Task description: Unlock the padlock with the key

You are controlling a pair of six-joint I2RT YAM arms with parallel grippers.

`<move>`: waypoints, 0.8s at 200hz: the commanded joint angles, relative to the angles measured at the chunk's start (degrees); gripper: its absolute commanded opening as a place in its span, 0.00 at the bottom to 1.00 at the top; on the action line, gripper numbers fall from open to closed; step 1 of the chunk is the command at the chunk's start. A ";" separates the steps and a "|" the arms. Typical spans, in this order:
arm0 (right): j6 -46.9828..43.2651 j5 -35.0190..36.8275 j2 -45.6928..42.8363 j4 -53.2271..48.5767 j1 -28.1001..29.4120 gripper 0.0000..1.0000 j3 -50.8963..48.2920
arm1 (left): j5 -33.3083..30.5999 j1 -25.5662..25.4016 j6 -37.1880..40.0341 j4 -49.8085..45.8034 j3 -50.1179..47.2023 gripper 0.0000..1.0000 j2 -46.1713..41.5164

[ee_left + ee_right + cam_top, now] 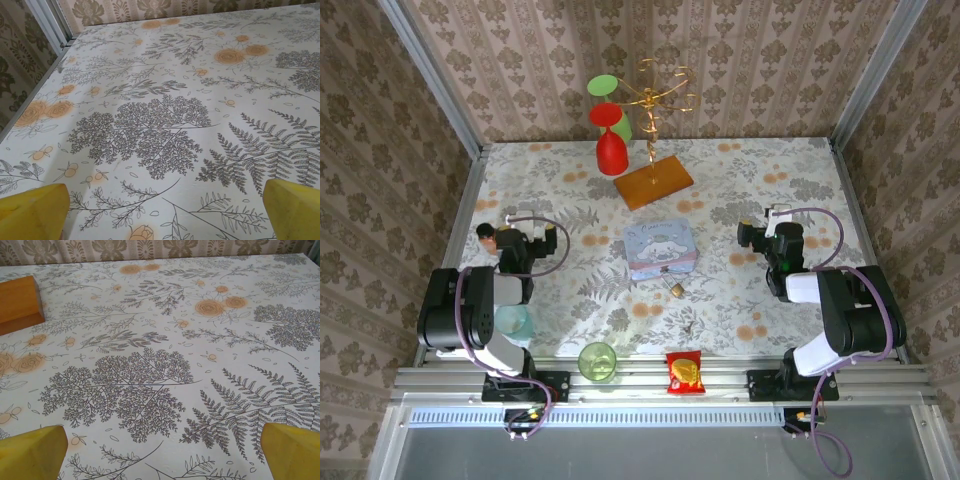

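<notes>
The small brass padlock (675, 288) lies on the floral tablecloth just in front of the pastel tin box (660, 248). A thin grey key (690, 326) lies a little nearer the front edge, to the right of the padlock. My left gripper (510, 236) hovers over the left side of the table, well away from both. My right gripper (768, 236) is on the right side, beyond the tin box. In each wrist view the gripper (165, 215) (165, 455) is open, yellow fingertips (32, 212) (292, 450) wide apart over bare cloth.
A gold wire rack (658, 95) on a wooden base (653, 183) (17, 302) stands at the back with red (610, 150) and green (604, 86) cups. A green cup (597, 360), a snack bag (685, 372) and a pale blue cup (513, 322) sit along the front edge.
</notes>
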 commanded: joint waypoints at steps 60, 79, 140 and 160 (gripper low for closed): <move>-0.81 1.11 0.12 1.51 0.28 1.00 0.33 | 1.58 -0.22 1.45 0.19 0.85 1.00 -0.21; -0.75 1.07 0.14 1.52 0.33 1.00 0.31 | 1.57 -0.18 1.45 0.20 0.85 1.00 -0.20; -0.78 0.94 0.12 1.41 0.28 1.00 0.51 | 1.83 0.23 1.00 -0.08 0.94 1.00 -0.20; -0.74 0.90 0.13 1.34 0.20 1.00 0.55 | 2.09 0.35 0.93 -0.07 0.94 1.00 -0.21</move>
